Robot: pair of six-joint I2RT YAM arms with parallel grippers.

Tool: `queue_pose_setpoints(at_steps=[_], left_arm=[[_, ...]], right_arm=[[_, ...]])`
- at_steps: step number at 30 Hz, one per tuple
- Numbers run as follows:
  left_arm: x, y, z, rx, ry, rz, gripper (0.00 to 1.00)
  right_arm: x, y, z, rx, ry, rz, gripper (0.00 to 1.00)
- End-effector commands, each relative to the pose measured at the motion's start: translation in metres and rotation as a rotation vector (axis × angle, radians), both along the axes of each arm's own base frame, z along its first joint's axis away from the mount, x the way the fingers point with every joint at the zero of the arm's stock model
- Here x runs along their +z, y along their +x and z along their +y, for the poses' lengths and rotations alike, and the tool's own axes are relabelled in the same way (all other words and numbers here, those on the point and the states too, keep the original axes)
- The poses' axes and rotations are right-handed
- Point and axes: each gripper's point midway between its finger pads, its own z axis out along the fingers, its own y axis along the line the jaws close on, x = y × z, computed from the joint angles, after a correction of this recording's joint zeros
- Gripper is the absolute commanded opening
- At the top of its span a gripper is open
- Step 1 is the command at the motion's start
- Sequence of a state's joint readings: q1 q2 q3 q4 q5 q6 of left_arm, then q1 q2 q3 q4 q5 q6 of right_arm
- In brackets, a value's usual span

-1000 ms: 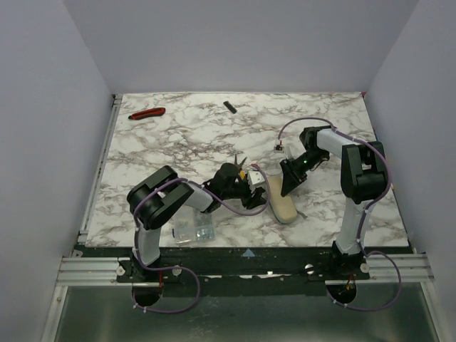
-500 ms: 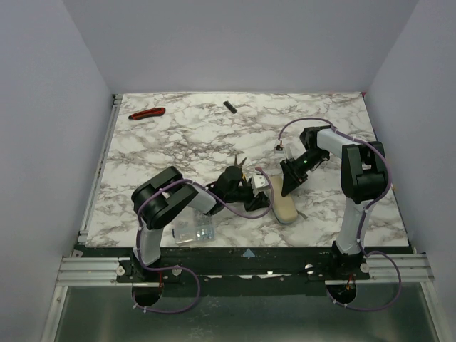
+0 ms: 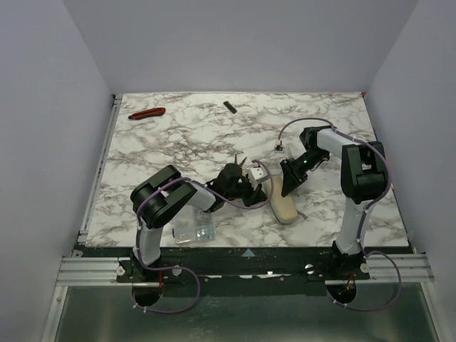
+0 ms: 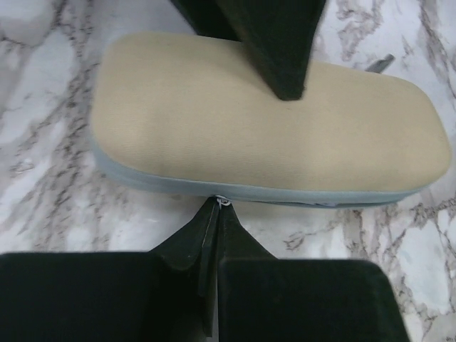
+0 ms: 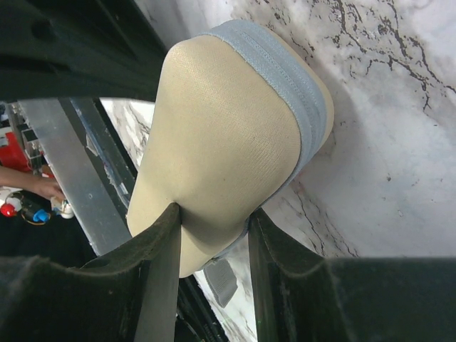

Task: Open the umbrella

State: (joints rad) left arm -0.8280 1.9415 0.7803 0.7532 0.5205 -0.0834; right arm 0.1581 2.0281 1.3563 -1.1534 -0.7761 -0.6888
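Left end effector has closed on umbrella's zipper, wrist-view only.

The umbrella is packed in smooth, matt cream woven cloth, with a ribbed pale blue-grey fabric band along its seam. The worktop under the umbrella is glossy, white marble-look with grey veins. The left claw and right claw are matt black plastic. The box left of the umbrella is clear plastic.
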Motion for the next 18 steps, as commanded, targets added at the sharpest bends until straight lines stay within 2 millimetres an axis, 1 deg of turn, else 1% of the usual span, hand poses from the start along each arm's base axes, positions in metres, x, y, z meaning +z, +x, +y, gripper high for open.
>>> queue_pose_setpoints(at_steps=[1,7,10,12,13,15,16,18], left_arm=[[0.010,0.045,0.013,0.151,0.008,-0.002,0.00],[0.017,0.050,0.018,0.195,-0.001,0.051,0.00],[0.021,0.053,0.021,0.232,-0.008,0.084,0.00],[0.022,0.053,0.022,0.233,-0.011,0.090,0.00],[0.022,0.050,0.022,0.221,-0.008,0.089,0.00],[0.020,0.045,0.024,0.214,0.001,0.087,0.00],[0.018,0.041,0.026,0.212,0.002,0.092,0.00],[0.015,0.033,0.029,0.201,0.003,0.103,0.00]], right_arm=[[-0.034,0.016,-0.021,0.095,-0.125,-0.130,0.31],[-0.040,0.014,-0.022,0.155,-0.153,-0.168,0.30],[-0.043,0.014,-0.024,0.225,-0.185,-0.224,0.31],[-0.043,0.019,-0.023,0.264,-0.203,-0.281,0.34],[-0.042,0.025,-0.022,0.271,-0.210,-0.312,0.38],[-0.037,0.042,-0.020,0.258,-0.221,-0.366,0.55],[-0.031,0.052,-0.019,0.244,-0.230,-0.394,0.67],[-0.019,0.078,-0.018,0.179,-0.266,-0.463,0.81]])
